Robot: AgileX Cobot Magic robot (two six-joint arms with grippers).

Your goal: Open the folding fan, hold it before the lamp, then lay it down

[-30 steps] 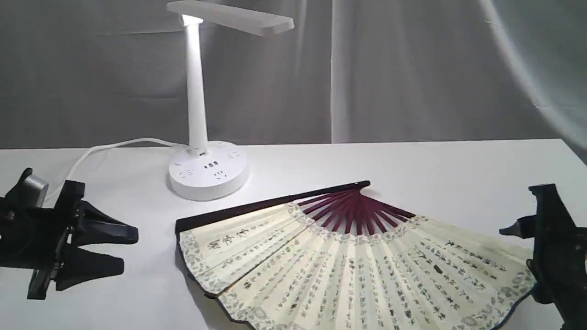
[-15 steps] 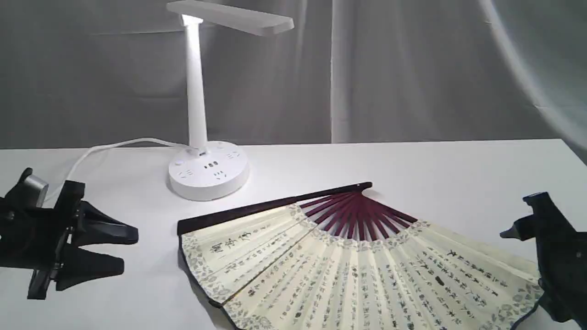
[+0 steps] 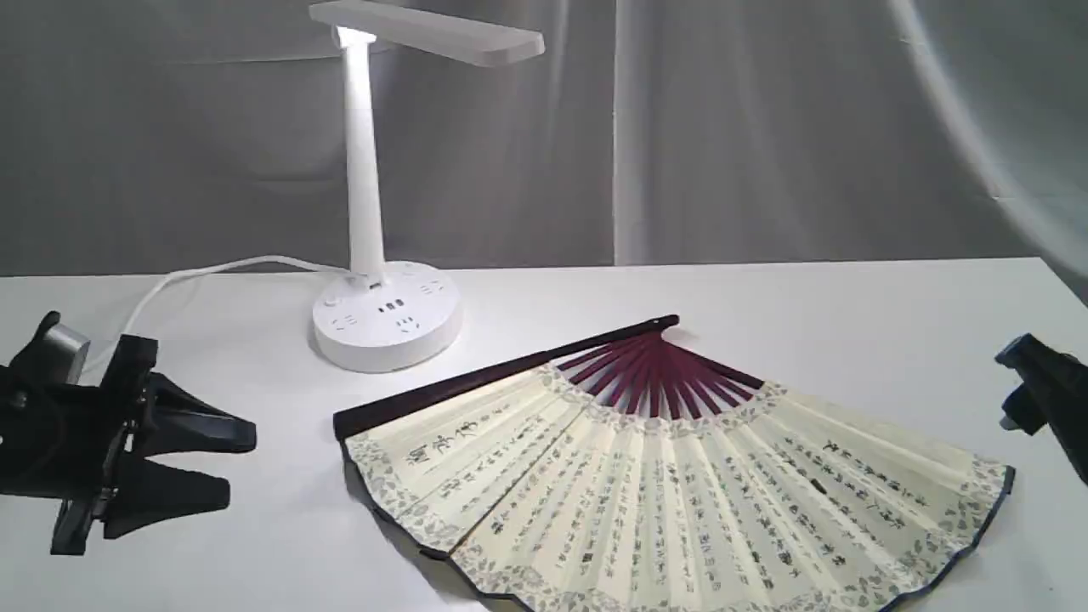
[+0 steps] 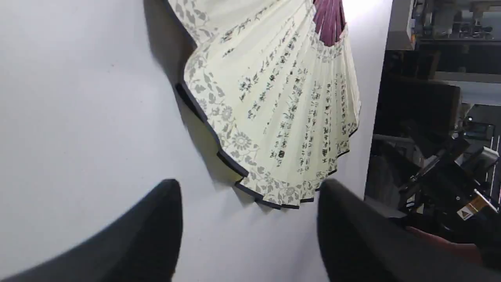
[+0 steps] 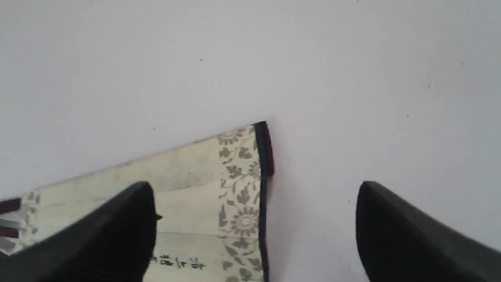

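Note:
The folding fan (image 3: 663,476) lies spread open on the white table (image 3: 850,314), calligraphy side up, with its maroon ribs pointing toward the back. The lamp (image 3: 387,319) stands lit behind the fan's left guard. My left gripper (image 3: 242,465) hangs open at the table's left, apart from the fan; its wrist view shows the fan (image 4: 274,98) beyond the open gripper (image 4: 249,184). My right gripper (image 3: 1011,387) is at the right edge of the exterior view, off the fan. In its wrist view the gripper (image 5: 254,188) is open above the fan's corner (image 5: 203,164), holding nothing.
The lamp's white cord (image 3: 204,272) runs from its base toward the back left. A grey curtain (image 3: 765,127) closes off the back. Past the table's edge, the left wrist view shows dark equipment (image 4: 430,137).
My right gripper has drawn back to the right, away from the fan's right end. The fan has settled flat and shifted slightly. The left gripper has stayed put.

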